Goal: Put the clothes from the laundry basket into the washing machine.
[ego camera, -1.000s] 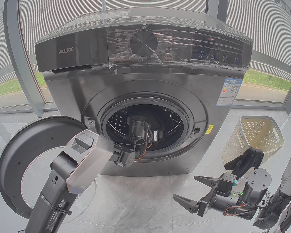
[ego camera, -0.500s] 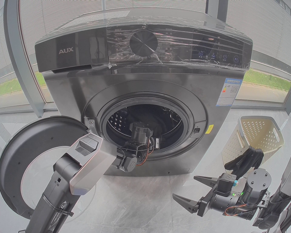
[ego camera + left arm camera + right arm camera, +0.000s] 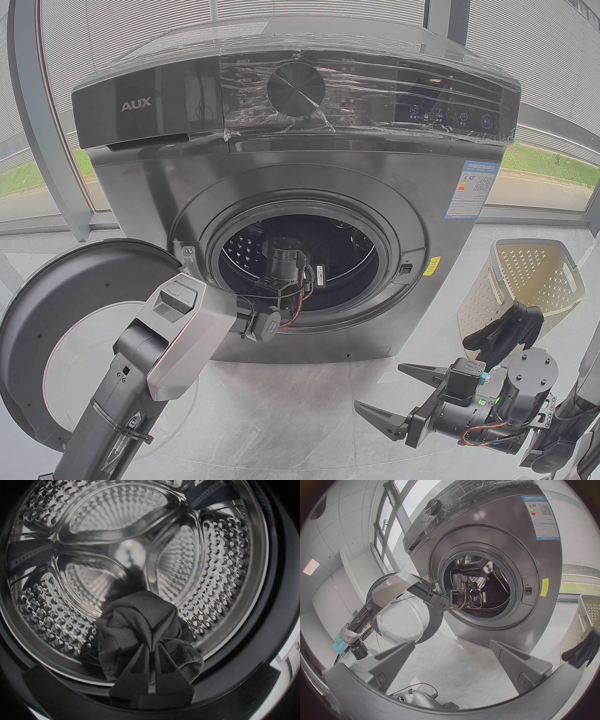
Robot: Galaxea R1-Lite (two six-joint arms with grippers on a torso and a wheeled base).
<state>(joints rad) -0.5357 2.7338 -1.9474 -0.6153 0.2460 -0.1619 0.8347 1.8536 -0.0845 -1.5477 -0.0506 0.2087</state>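
Fingers (image 3: 135, 673) of the left gripper (image 3: 152, 648) are pinching a crumpled dark garment (image 3: 140, 614) inside the washing machine (image 3: 350, 175), with the cloth bunching up just past the door opening and hanging low in the steel drum (image 3: 218, 558). In the head view the left arm is reaching through the front opening of the washing machine, its wrist sitting just inside the rim. The round door (image 3: 69, 294) is standing swung open to the left of the washing machine. The right gripper (image 3: 379, 387) is hovering low in front of the washing machine, toward its right side, with its jaws spread wide and gripping nothing. The laundry basket (image 3: 544, 275) is standing upright on the floor to the right of the washing machine, and a second dark garment (image 3: 509, 331) is hanging out over its lower rim.
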